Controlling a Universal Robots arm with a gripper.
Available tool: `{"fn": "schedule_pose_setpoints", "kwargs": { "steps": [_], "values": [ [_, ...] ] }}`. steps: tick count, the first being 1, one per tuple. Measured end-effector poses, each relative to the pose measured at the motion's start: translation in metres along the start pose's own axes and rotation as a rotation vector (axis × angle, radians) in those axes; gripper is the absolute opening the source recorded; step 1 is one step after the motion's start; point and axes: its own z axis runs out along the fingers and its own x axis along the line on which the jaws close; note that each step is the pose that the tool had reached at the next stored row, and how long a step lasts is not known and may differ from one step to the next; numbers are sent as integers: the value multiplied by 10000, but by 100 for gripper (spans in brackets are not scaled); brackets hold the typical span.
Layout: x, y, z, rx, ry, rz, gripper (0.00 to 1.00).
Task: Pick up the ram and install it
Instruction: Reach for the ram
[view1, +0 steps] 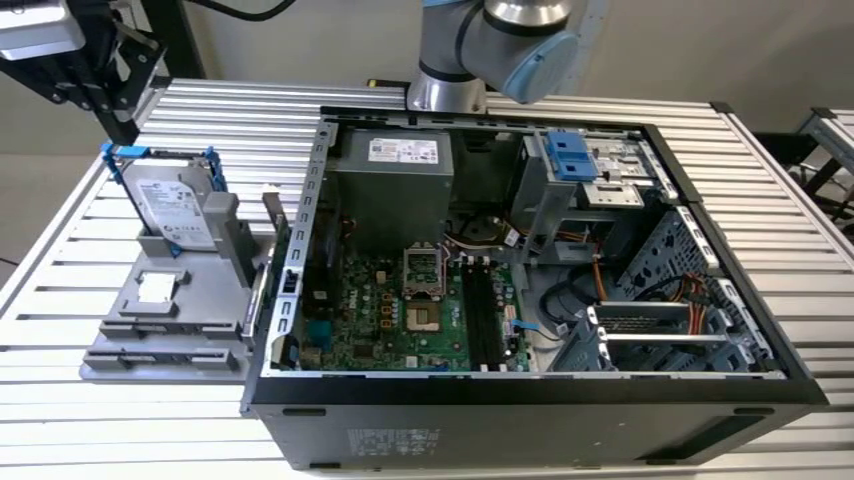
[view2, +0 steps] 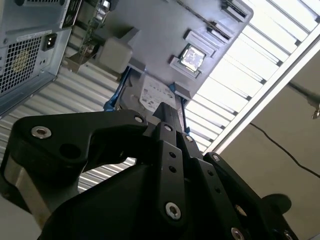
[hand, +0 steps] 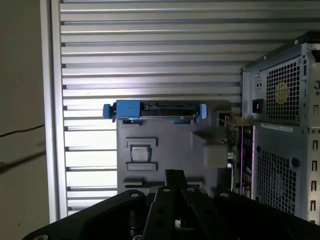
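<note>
Gripper (view1: 127, 125) hangs in the upper left of the exterior view, above the far end of the grey tray (view1: 147, 340) and near the drive (view1: 174, 205) in its blue bracket. In both wrist views the jaws look closed together, with nothing between them.

As far as I can judge, the ram (view1: 275, 215) is the thin dark board held in the long low holders at the tray's near end. In the exterior view it is at the lower left. It is not picked yet, and the black slots (view1: 483, 310) in the middle of the case look empty.

I think the step in hand is the reach to the ram. You should open the jaws before you go down. Turn the wrist so that the pads face the two flat sides of the board, not its thin ends. Come straight from above, over the middle of its top edge, so that it does not tilt when you close.

Mind the room also. The holder is close about the board at its ends, so a slanted approach may strike it. Grip firm but not hard, because such a thin board could bend or come out of its holder askew.
</note>
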Motion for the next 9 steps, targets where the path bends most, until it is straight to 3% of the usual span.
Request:
{"fn": "schedule_pose_setpoints", "kwargs": {
  "steps": [9],
  "values": [
    [29,-129,-6,0,0,0,0]
  ]
}}
